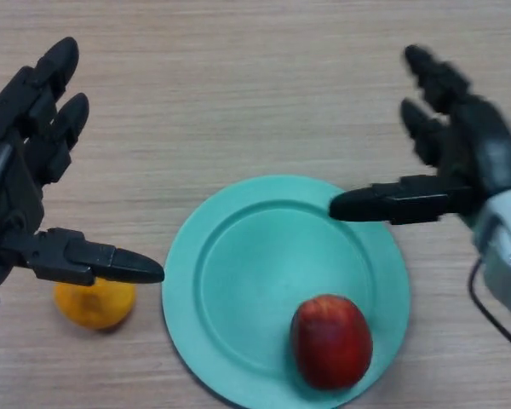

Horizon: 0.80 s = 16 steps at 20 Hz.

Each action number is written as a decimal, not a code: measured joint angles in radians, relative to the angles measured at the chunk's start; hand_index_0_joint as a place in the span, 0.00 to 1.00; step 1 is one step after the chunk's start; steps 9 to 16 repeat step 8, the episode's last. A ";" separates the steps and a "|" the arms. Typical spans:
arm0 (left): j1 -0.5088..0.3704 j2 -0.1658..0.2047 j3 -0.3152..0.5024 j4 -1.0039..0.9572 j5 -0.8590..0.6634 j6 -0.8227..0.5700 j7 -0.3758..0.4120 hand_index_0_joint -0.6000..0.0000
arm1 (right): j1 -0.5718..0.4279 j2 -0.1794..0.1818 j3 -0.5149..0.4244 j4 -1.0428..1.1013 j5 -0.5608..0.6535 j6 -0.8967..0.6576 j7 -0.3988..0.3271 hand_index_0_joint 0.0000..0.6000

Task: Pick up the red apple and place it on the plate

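Glossy red apple sits near the round teal plate rim; your right hand hangs released, left hand spread too. Nudge it, it rolls off!

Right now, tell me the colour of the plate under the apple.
The plate is plain light teal green, with no pattern; the head view shows it.

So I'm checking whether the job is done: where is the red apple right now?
In the head view the red apple lies on the green plate, in its lower right part near the rim, below the open right hand.
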 measured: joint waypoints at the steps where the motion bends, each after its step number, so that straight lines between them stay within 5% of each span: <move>1: -0.005 -0.010 0.000 0.000 -0.008 -0.049 0.039 1.00 | 0.033 -0.020 -0.005 -0.002 -0.018 -0.057 0.043 0.00; 4: -0.019 0.000 0.017 0.001 -0.081 -0.103 0.081 1.00 | 0.080 -0.032 -0.046 -0.004 -0.041 -0.195 0.089 0.00; 7: -0.011 -0.001 0.006 0.067 -0.104 -0.143 0.089 1.00 | 0.080 -0.083 -0.082 -0.042 -0.046 -0.224 0.108 0.00; 16: -0.003 -0.006 -0.020 0.092 -0.069 -0.181 0.094 1.00 | 0.080 -0.083 -0.083 -0.041 -0.052 -0.223 0.119 0.00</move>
